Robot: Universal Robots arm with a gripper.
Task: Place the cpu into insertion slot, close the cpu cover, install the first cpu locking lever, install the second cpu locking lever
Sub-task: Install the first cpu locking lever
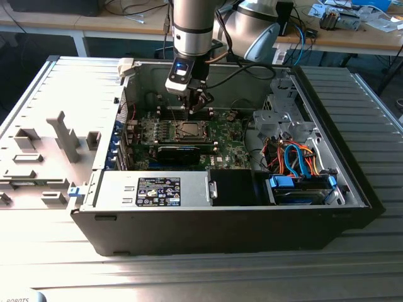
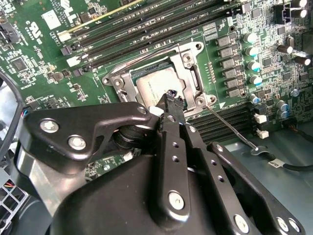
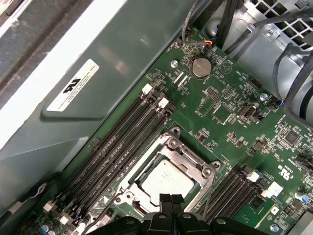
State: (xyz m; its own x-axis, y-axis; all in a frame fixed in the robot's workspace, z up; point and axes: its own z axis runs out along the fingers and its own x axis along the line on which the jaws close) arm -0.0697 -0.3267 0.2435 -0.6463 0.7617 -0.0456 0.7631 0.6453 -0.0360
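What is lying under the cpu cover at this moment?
Through the window of the cpu cover, the silver top of the cpu shows. The chip hides the insertion slot's contacts below it.

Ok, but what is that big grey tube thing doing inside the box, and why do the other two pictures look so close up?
The big tube is a robot arm. It reaches down into an open computer case that lies on a table. One picture comes from a camera standing off to the side, so you see the whole case. The other two come from small cameras riding on the arm near its wrist, so they look closely at the green circuit board. The black claw at the arm's end is the gripper. Its two fingers are shut together and hold nothing. Right by its tip sits a square silver chip, the computer's brain, with a silver metal frame lying around it. The long black slots beside it are for memory sticks.
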